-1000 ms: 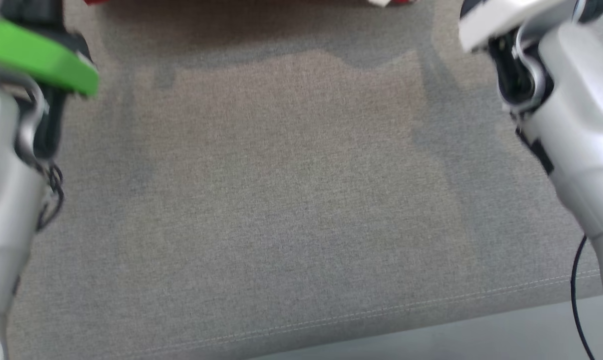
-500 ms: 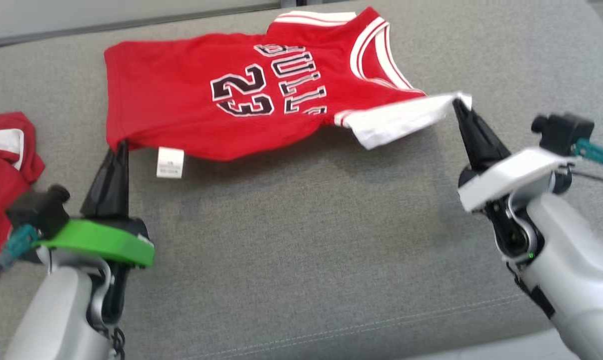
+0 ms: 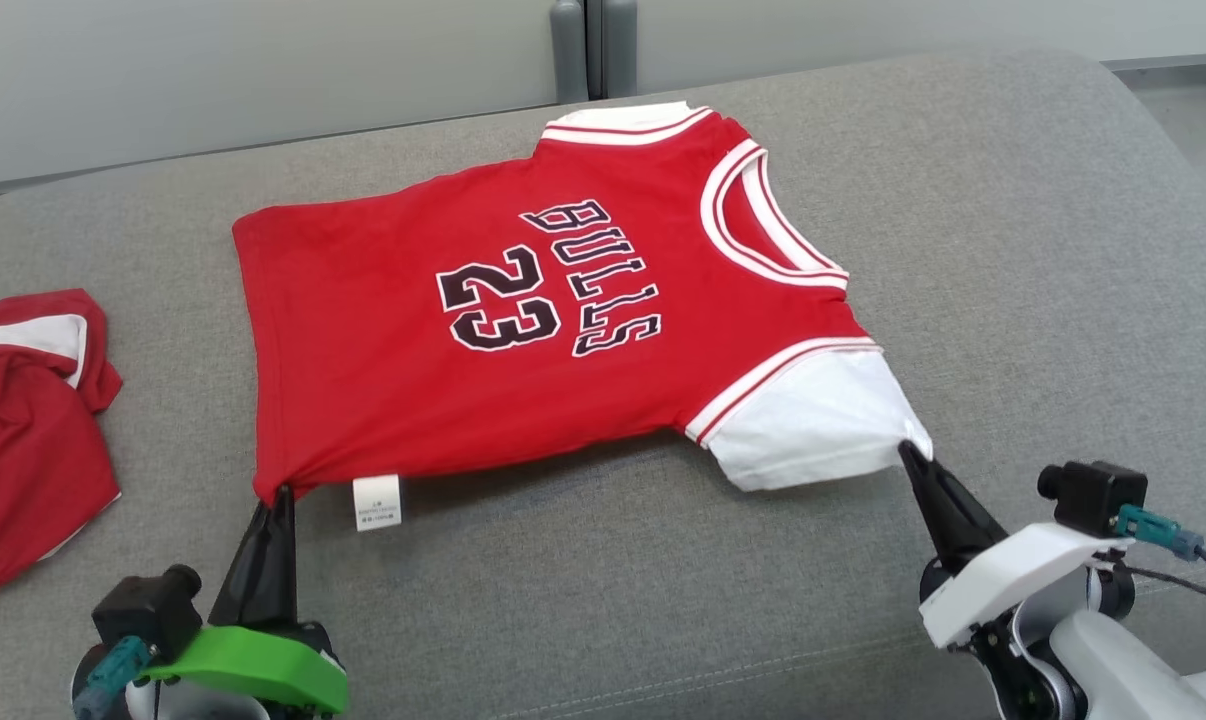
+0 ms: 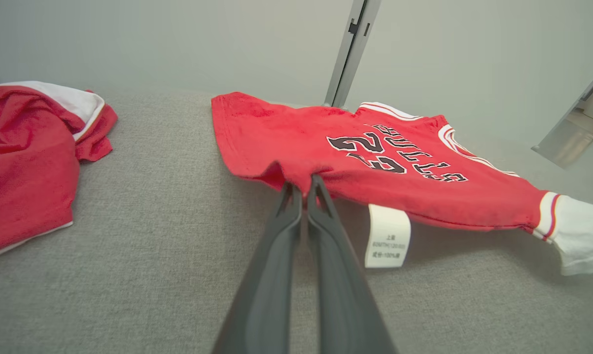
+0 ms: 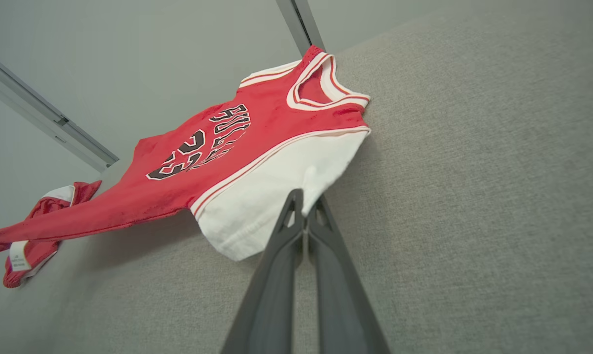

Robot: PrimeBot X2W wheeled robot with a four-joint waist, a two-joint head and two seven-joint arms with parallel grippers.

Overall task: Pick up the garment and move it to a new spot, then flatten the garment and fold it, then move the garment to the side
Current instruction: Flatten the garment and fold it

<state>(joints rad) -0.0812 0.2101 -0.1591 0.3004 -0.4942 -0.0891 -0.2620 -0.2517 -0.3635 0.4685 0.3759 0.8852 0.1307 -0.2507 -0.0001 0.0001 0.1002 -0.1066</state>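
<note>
The garment (image 3: 553,320) is a red jersey with white sleeves, printed "BULLS 23", spread over the grey cushion with its near edge lifted off the fabric. My left gripper (image 3: 281,495) is shut on the jersey's near hem corner (image 4: 301,179), beside a dangling white label (image 3: 377,502). My right gripper (image 3: 908,452) is shut on the tip of the near white sleeve (image 5: 277,191). The jersey (image 5: 237,142) hangs stretched between the two grips; its far side rests on the cushion.
A second red and white garment (image 3: 23,430) lies crumpled at the left of the cushion (image 3: 1013,250), also in the left wrist view (image 4: 26,152). A grey wall with a vertical metal post (image 3: 583,45) stands behind. The cushion's rounded front seam runs near my arms.
The head camera has tilted up, bringing the whole jersey into view. Both grippers, still shut on the jersey, have drawn it toward me, and it now lies flatter.
</note>
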